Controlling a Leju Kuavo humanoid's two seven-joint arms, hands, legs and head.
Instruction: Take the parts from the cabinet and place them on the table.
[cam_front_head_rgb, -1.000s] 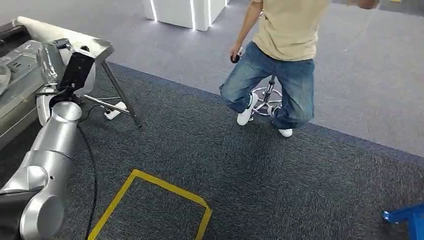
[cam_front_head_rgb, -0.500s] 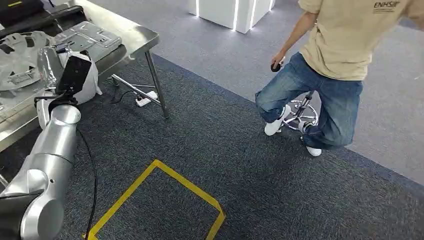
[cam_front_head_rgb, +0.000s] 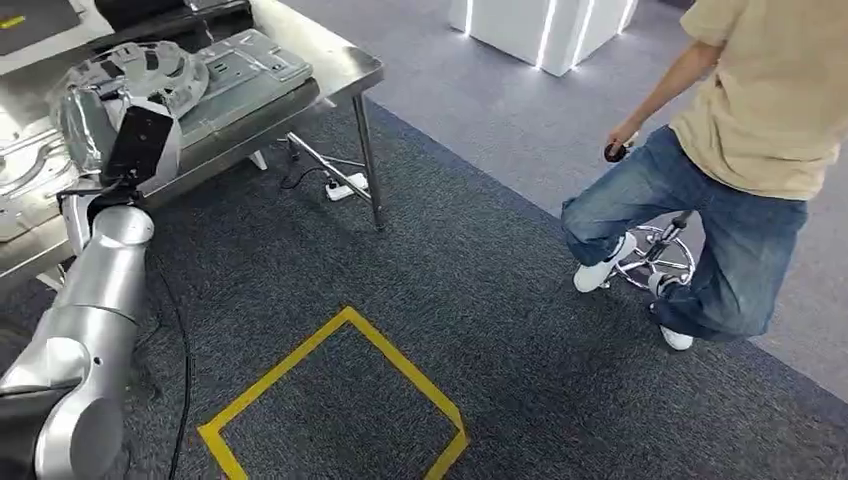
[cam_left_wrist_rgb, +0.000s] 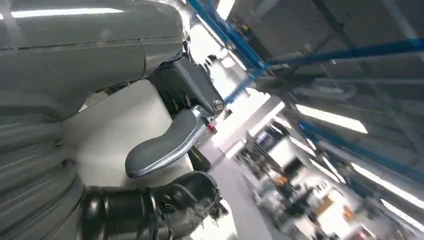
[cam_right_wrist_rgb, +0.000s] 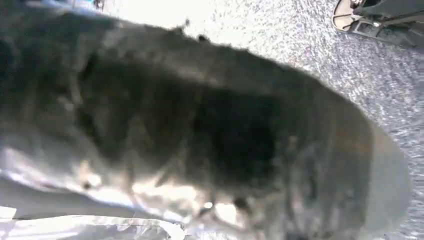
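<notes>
My left arm is raised beside the steel table (cam_front_head_rgb: 352, 72). My left hand (cam_front_head_rgb: 138, 148) is empty over the table's near edge. In the left wrist view that hand's pale grey palm shows between the thick thumb and the dark fingers. On the table lie a round stamped part (cam_front_head_rgb: 150, 62) and a flat stamped panel (cam_front_head_rgb: 250, 55). The right wrist view is a dark blur over grey carpet, so my right hand cannot be made out.
A person (cam_front_head_rgb: 745, 150) in jeans sits on a stool (cam_front_head_rgb: 660, 258) at the right, holding a small dark object. A yellow tape square (cam_front_head_rgb: 340, 400) marks the carpet in front of me. A power strip (cam_front_head_rgb: 345, 187) and cables lie under the table. A white lit pillar (cam_front_head_rgb: 540, 25) stands behind.
The camera has swung left: the table and its parts have come further into the picture and the person has slid right. My left hand holds no part.
</notes>
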